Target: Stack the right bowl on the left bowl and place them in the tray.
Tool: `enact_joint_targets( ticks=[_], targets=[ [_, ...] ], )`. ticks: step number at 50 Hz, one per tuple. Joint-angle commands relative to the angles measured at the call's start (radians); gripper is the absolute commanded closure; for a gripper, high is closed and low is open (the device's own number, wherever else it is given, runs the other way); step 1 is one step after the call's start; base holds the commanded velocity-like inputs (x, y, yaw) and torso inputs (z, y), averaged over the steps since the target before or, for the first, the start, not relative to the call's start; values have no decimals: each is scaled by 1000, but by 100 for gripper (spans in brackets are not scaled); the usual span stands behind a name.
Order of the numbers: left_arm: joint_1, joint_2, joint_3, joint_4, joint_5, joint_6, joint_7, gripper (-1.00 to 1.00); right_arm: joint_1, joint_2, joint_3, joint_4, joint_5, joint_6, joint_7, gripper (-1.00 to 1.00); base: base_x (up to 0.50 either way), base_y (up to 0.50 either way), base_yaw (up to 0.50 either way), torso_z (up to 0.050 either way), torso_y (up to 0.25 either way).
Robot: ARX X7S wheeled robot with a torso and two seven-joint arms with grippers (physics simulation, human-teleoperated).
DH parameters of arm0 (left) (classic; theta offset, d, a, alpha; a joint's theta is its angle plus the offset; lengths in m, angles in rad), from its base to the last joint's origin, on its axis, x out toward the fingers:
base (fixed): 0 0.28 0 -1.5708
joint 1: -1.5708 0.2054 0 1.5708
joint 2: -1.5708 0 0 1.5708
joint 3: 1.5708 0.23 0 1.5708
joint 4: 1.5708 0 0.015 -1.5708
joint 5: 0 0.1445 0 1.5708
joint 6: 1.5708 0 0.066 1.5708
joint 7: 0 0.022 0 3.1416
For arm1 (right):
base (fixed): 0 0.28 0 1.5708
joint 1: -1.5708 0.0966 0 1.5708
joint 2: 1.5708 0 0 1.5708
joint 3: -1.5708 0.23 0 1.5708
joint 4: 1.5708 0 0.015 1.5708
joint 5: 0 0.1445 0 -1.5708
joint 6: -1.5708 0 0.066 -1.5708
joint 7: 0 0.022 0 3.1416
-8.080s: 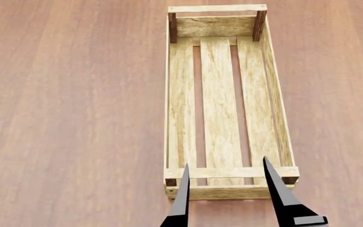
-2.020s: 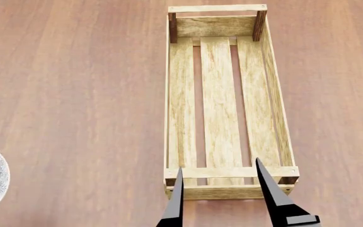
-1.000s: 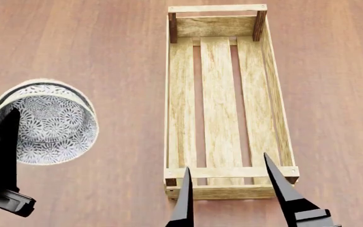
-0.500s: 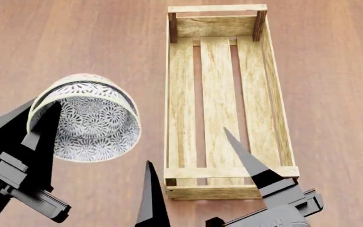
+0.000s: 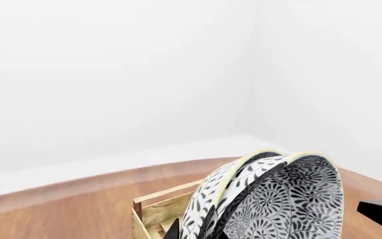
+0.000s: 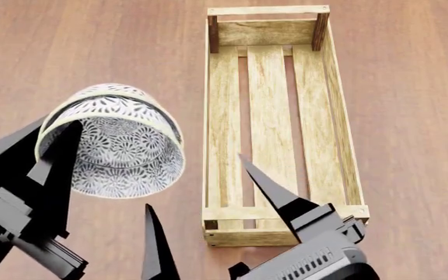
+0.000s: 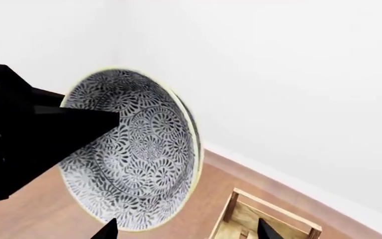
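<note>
My left gripper holds the two nested round bowls with the black-and-white floral pattern and pale cream rims, lifted above the reddish-brown wooden worktop and tipped so their open side faces me. One black left finger lies across the inside of the inner bowl near its left rim, the other runs behind the outer wall, so the rims at that side are pinched between them. In the left wrist view the two bowls show as one inside the other, rims close together and nearly on edge, with the finger tips dark at their lower rim.

The stack hangs to the left of the long rectangular crate of pale weathered wood, level with its nearer half and outside it. The crate lies lengthwise away from me, three bottom slats showing, nothing inside.

My right gripper is spread wide and holds nothing. Its left finger points up just below the bowls' lower rim, and its right finger lies over the crate's near end. Whether the left one touches the bowl I cannot tell from the head view; in the right wrist view the bowl's inside shows at the left of the frame, with that tip close under the rim and the crate's corner beyond.
</note>
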Motion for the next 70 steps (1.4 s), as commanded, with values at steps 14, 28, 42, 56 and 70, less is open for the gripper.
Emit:
enact_joint_targets(
  ticks=[14,28,42,56,70],
  targets=[
    [44,34,-62,-83,37,143,124,100,26,-12,46,78,43,-72,-75,-100,0,0,0,0,1],
    [63,63,-42,-149,48,208,193,100,40,-13,40,71,55,-67,-80,-100,0,0,0,1,1],
    [79,63,-46,-143,18,241,232,100,45,-24,23,95,60,-99,-109,-100,0,0,0,0,1],
    [87,43,-58,-146,-15,263,278,100,31,-18,75,112,157,-159,-153,-100,0,0,0,1,1],
    [99,25,-48,-150,-15,279,325,100,36,-8,97,108,204,-176,-171,-100,0,0,0,0,1]
  ],
)
